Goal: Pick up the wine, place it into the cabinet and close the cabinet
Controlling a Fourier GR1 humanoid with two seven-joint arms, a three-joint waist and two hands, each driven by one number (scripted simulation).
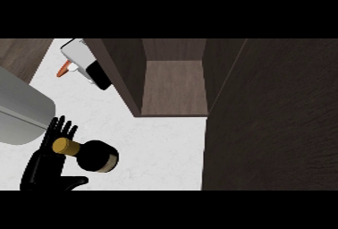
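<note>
head view: left hand (48, 163) spread wide, fingers straight, just behind the wine bottle (95, 155), holding nothing.

left hand (48, 167) at lower left of head view, black, palm down, fingers (61, 127) straight and spread, pointing away from the body, thumb (71, 182) out to the right, nothing gripped, right hand not visible

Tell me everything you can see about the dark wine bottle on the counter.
The dark wine bottle, seen steeply from above, stands on the white marbled counter, in front of the open wooden cabinet. Its body is glossy black with a pale band near the base, and its top is gold. The black left robot hand, fingers straight, is beside its top; contact is unclear.
</note>
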